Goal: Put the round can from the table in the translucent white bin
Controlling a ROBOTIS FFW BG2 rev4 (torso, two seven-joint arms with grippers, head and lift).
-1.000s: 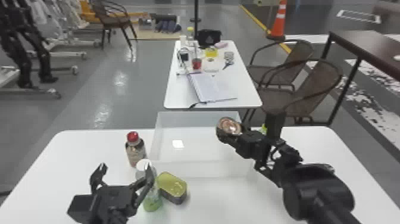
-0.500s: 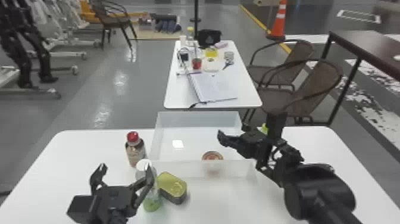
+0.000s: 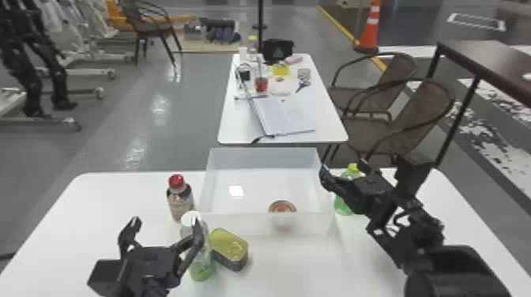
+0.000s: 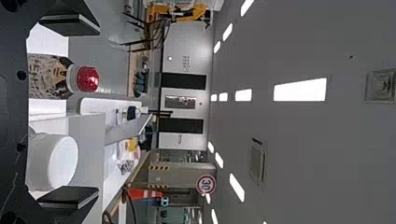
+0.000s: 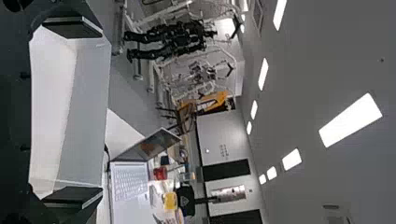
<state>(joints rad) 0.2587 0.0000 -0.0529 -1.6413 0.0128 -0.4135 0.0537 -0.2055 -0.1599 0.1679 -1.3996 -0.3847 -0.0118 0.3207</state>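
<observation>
In the head view, the round can (image 3: 282,206) lies inside the translucent white bin (image 3: 262,158), by its near wall and right of the middle. My right gripper (image 3: 344,169) is at the bin's right side, fingers apart and holding nothing. Seen from the right wrist, the bin (image 5: 85,114) stretches beyond the open gripper (image 5: 74,112). My left gripper (image 3: 166,223) is parked at the near left of the table, open and empty. From its own wrist, the left gripper (image 4: 70,111) has its two fingers wide apart.
Left of the bin stand a red-capped bottle (image 3: 181,199) and a white-capped bottle (image 3: 202,256), with an oval-cornered tin (image 3: 229,248) beside the latter. A green bottle (image 3: 344,199) is behind the right gripper. A second table (image 3: 237,118) stands beyond the bin.
The can was in my right gripper above the bin's right side; it has been let go and is down in the bin. The right fingers have opened. My left arm has kept still.
</observation>
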